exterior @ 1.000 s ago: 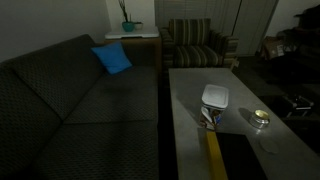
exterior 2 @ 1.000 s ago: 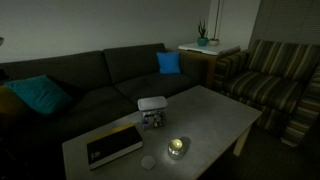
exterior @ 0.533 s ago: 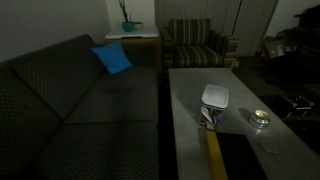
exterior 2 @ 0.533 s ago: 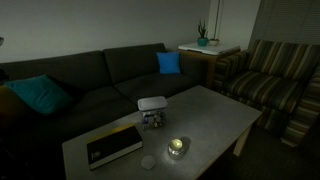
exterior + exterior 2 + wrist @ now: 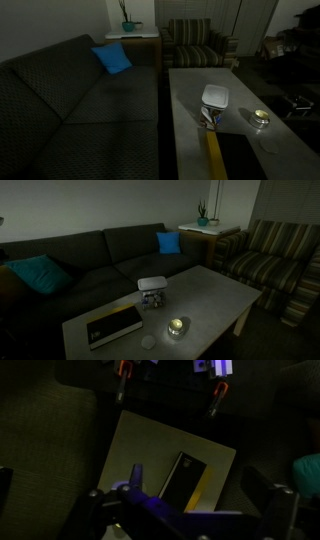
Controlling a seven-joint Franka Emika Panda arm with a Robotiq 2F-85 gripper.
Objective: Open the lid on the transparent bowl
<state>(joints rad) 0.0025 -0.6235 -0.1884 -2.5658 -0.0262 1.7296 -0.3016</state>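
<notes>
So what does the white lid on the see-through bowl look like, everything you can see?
The lid is pale white, flat and rounded-square, and looks like plastic. It sits on top of the transparent bowl, covering it, and is about as wide as the bowl. Both stand near the middle of the grey table. Only the bowl touches the lid. The room is dim, so finer details cannot be made out.

You have a pale white lid on a light grey desk. At the desk's near edge the book is black with a yellow spine. The armchair is striped and the cushion bright blue.
</notes>
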